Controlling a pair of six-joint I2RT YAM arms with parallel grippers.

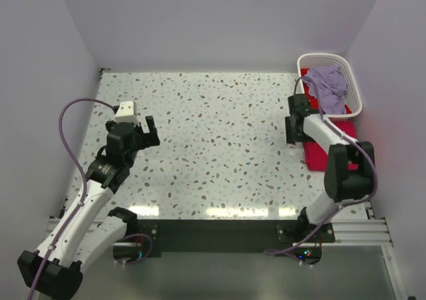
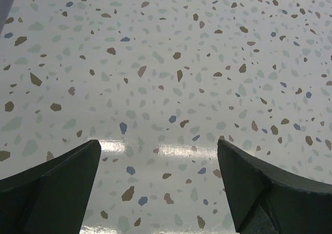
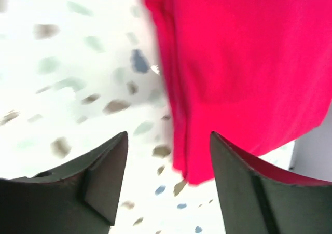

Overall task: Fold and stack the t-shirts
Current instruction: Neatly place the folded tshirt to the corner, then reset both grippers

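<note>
While the right claw [image 3: 168,138] is hanging spread and empty, the folded crimson cloth t-shirt [image 3: 233,63] is lying just right of it on the speckled bench [image 1: 219,134], long axis near-to-far; left claw [image 2: 158,151], also spread, well apart.

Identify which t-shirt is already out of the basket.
The red t-shirt lying flat on the table by the basket's near side; the lavender t-shirt is heaped inside it.

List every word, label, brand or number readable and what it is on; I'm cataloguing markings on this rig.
None can be read. The red t-shirt, the lavender t-shirt, the white basket and the table show no print; the small lit board at the near edge is too small to tell.
</note>
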